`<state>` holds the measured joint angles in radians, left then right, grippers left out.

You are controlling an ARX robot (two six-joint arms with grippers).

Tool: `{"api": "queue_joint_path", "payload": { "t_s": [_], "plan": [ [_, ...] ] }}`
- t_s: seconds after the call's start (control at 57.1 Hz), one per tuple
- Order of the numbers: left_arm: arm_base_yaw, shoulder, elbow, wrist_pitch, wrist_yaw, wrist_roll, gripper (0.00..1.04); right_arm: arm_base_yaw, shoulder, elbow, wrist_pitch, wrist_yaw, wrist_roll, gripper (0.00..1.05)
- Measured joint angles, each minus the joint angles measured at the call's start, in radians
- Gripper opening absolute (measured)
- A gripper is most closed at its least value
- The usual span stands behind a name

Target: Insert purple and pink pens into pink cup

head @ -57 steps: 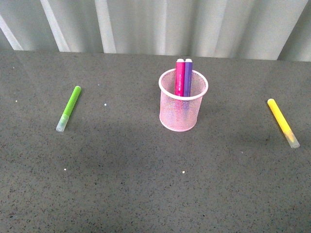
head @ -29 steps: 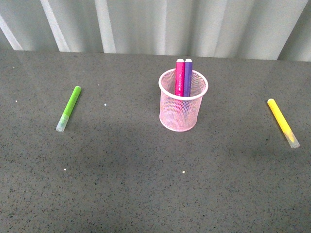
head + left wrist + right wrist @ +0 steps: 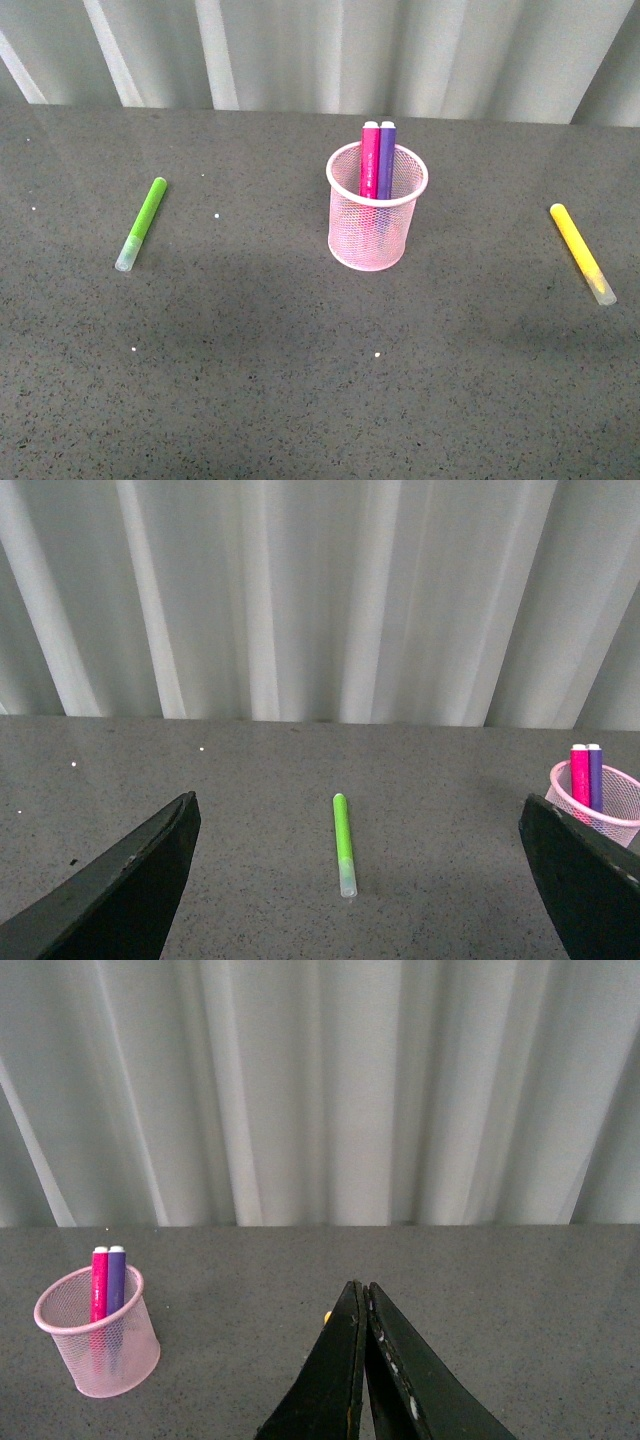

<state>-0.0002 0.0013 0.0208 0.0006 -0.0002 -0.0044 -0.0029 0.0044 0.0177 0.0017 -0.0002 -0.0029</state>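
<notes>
The pink cup stands upright mid-table. The pink pen and the purple pen stand inside it side by side, tops above the rim. The cup also shows in the left wrist view and the right wrist view, with both pens in it. Neither arm shows in the front view. My left gripper is open and empty, its fingers wide apart and high over the table, away from the cup. My right gripper is shut and empty, away from the cup.
A lime-green marker lies on the grey table at the left; it shows between the left fingers in the left wrist view. A yellow marker lies at the right. A white curtain hangs behind the table.
</notes>
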Motion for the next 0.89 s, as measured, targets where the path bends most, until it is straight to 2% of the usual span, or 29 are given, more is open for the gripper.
{"api": "queue_joint_path", "payload": {
  "t_s": [0.298,0.438,0.508,0.648,0.788,0.84,0.893],
  "plan": [
    [0.0,0.0,0.0,0.0,0.0,0.0,0.98,0.0,0.0,0.0,0.0,0.0,0.0,0.04],
    [0.0,0.0,0.0,0.0,0.0,0.0,0.98,0.0,0.0,0.0,-0.001,0.0,0.0,0.25],
    [0.0,0.0,0.0,0.0,0.0,0.0,0.98,0.0,0.0,0.0,-0.001,0.0,0.0,0.41],
    [0.0,0.0,0.0,0.0,0.0,0.0,0.98,0.0,0.0,0.0,-0.001,0.0,0.0,0.65],
    [0.0,0.0,0.0,0.0,0.0,0.0,0.98,0.0,0.0,0.0,-0.001,0.0,0.0,0.93],
    [0.0,0.0,0.0,0.0,0.0,0.0,0.98,0.0,0.0,0.0,-0.001,0.0,0.0,0.99],
    [0.0,0.0,0.0,0.0,0.0,0.0,0.98,0.0,0.0,0.0,-0.001,0.0,0.001,0.98]
  ]
}}
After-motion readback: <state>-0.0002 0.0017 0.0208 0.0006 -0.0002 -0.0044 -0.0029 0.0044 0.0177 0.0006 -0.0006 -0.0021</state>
